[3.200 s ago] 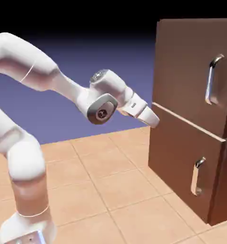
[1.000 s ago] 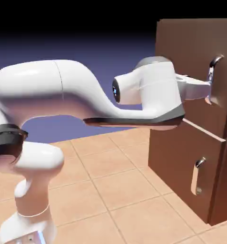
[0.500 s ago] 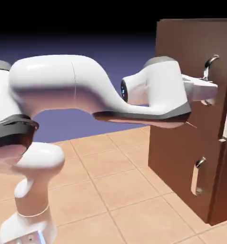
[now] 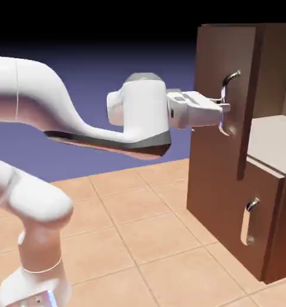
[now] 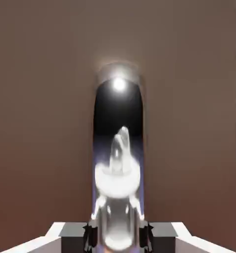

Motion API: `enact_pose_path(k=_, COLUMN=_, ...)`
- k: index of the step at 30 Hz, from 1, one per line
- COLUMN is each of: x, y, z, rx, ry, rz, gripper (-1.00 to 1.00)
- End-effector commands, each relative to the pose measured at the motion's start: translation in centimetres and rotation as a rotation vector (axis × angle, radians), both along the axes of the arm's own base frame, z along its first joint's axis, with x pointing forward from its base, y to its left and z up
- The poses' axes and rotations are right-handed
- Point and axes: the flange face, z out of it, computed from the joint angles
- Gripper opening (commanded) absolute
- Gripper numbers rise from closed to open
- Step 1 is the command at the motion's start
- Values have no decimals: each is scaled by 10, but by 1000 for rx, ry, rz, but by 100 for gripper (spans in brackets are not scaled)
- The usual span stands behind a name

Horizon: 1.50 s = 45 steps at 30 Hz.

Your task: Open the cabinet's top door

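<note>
One gripper (image 4: 225,108) — clamped on curved silver handle (image 4: 224,96) of top door (image 4: 226,66); door ajar, pale shelf (image 4: 271,141) showing inside cabinet (image 4: 229,186).

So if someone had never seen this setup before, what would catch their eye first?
Probably the big glossy white robot arm reaching in from the exterior view's left. Next, the tall brown wooden top door, swung partly open at the right, baring a pale inner shelf. The end effector is shut on that door's curved silver bar handle.
</note>
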Motion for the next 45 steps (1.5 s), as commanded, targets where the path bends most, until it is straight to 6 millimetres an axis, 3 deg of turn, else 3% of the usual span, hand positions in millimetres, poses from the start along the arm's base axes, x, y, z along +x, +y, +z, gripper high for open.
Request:
enact_pose_path(k=1, x=-7, y=6, z=0, rx=1, ry=0, rz=-22, gripper=-100)
enact_pose_path(k=11, x=-66, y=67, z=0, rx=1, ry=0, rz=-226, gripper=-100)
enact_pose_path(k=23, x=-117, y=148, z=0, rx=1, ry=0, rz=-455, gripper=-100)
enact_pose_path(k=35, x=-149, y=248, z=0, rx=1, ry=0, rz=-707, gripper=-100)
enact_pose_path(k=45, x=-156, y=349, z=0, rx=1, ry=0, rz=-949, gripper=-100)
